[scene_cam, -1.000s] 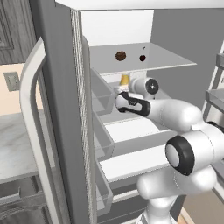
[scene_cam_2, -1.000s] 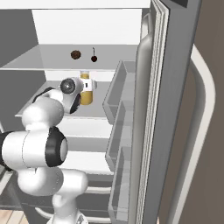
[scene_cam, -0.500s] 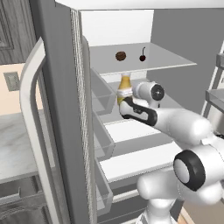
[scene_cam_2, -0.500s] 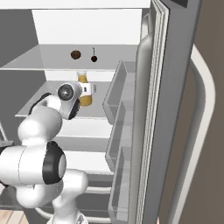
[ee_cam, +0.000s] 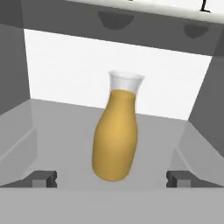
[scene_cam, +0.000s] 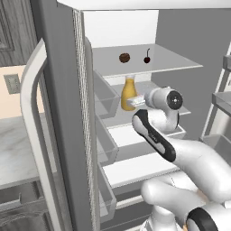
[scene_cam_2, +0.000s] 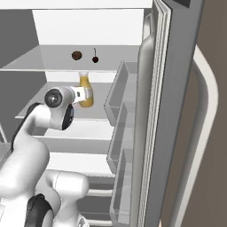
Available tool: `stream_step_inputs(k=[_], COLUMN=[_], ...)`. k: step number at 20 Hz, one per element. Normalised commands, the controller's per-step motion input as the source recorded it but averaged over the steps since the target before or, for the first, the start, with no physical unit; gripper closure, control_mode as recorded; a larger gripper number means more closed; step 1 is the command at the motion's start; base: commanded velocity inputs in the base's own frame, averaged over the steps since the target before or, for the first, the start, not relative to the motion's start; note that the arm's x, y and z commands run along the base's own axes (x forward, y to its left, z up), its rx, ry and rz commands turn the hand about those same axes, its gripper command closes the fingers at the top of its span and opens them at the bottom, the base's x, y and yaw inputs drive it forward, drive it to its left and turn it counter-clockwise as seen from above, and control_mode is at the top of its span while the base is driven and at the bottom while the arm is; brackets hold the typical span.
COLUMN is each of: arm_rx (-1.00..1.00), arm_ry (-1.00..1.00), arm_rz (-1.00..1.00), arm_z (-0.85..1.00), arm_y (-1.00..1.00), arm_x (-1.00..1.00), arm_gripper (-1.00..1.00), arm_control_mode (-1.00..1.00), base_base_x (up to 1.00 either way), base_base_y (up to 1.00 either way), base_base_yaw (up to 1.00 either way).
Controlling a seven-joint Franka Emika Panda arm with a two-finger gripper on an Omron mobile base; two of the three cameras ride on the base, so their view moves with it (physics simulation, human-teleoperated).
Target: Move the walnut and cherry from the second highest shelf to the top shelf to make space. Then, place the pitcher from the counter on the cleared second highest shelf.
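Arm is pulling back from the pitcher compared with a second ago, gripper spread wide with nothing between its tips. Pitcher is standing free on the second highest shelf, directly below the walnut and cherry, which are sitting on the top shelf. Reads as all placements done. Pitcher's long axis is running vertical, neck pointing up, leaning slightly in the hand view.

The left base view looks forward from behind the arm's left into the open fridge; the right base view faces the same shelves from behind its right. Both share the pitcher and top shelf. The hand view sits close, facing the pitcher head-on.
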Motion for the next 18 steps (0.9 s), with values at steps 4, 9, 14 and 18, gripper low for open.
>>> stream_step_inputs(k=[4,9,14,18], arm_rx=[-0.09,0.00,0.00,0.00], arm_ry=[0.39,0.14,-0.01,-0.05], arm_rz=[-0.05,-0.05,0.00,0.00], arm_z=[1.00,0.31,-0.24,-0.33], arm_y=[0.00,-0.11,-0.16,-0.03], arm_x=[-1.00,-1.00,-1.00,-0.83], arm_gripper=[-1.00,-1.00,-1.00,-1.00], arm_control_mode=[-1.00,-1.00,-1.00,-1.00], base_base_x=[0.00,0.00,0.00,0.00], base_base_y=[0.00,0.00,0.00,0.00], base_base_yaw=[0.00,0.00,0.00,0.00])
